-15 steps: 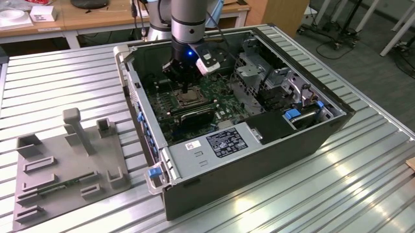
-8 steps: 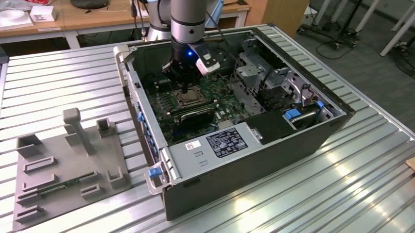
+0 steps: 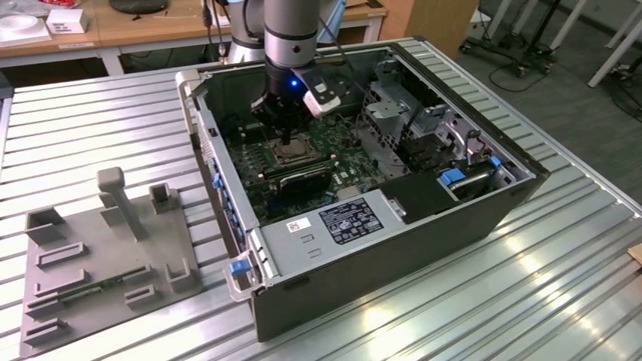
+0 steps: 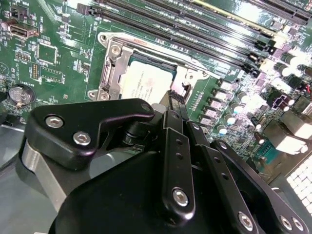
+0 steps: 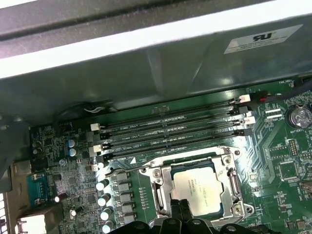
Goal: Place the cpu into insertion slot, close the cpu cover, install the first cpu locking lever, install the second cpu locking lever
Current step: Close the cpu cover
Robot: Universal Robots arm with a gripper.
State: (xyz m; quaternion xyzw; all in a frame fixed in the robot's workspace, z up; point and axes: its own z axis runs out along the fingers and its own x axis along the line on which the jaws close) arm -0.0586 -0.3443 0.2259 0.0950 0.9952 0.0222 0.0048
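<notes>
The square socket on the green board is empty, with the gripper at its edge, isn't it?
Not empty: the cpu already lies in that socket, as the first wrist view shows. The rest holds: the gripper is at its edge.

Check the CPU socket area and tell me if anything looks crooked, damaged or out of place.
Nothing stands out. The cpu sits flat and square in the insertion slot, the cpu cover frames it evenly, and the gripper hangs at the socket's edge.

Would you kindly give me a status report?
Black gripper shut at edge of thin silvery metal frame cover. Cover down around pale grey square cpu. Nothing blocking.
</notes>
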